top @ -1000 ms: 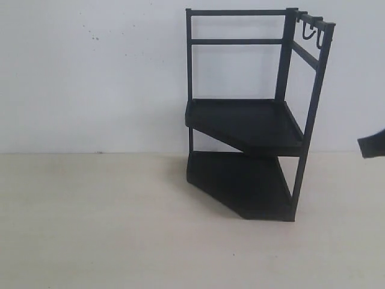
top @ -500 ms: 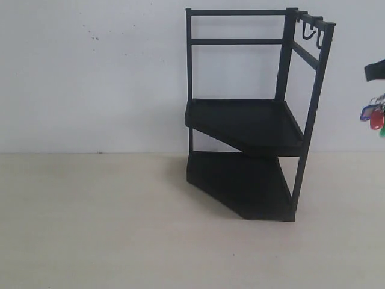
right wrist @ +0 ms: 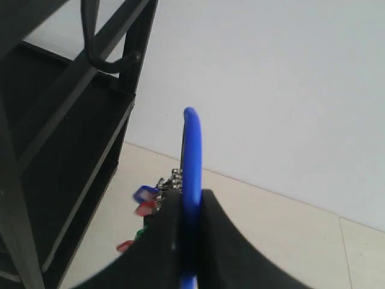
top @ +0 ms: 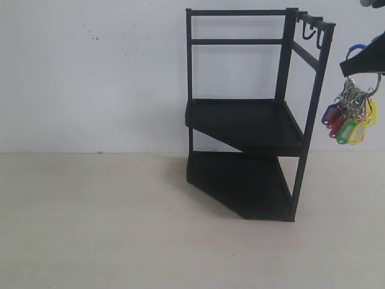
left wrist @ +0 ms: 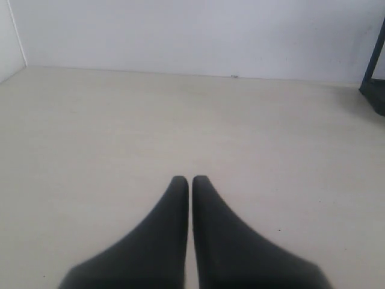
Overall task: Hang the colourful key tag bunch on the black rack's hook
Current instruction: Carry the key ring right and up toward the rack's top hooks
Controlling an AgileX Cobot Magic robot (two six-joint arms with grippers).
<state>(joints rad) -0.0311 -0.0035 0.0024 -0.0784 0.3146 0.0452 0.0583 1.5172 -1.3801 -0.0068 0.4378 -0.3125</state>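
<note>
The black rack [top: 249, 120] stands right of centre, with small hooks [top: 308, 33] on its top right rail. My right gripper [top: 361, 60] is shut on the blue-sleeved ring [right wrist: 191, 150] of the colourful key tag bunch [top: 350, 117], which dangles in the air just right of the rack, a little below hook height. In the right wrist view the ring stands upright between the fingers, tags [right wrist: 141, 201] hang beside them, and one hook [right wrist: 99, 51] shows further off. My left gripper [left wrist: 190, 180] is shut on nothing, low over the table, away from the rack.
A white wall [top: 90, 72] stands behind the pale table [top: 90, 223]. The rack's two solid tiers [top: 240, 180] jut toward the front. A corner of the rack [left wrist: 376, 84] shows at the edge of the left wrist view.
My right gripper has risen and come in toward the rack from the right edge, bringing the whole key tag bunch into view. The left arm is out of the exterior view throughout.
</note>
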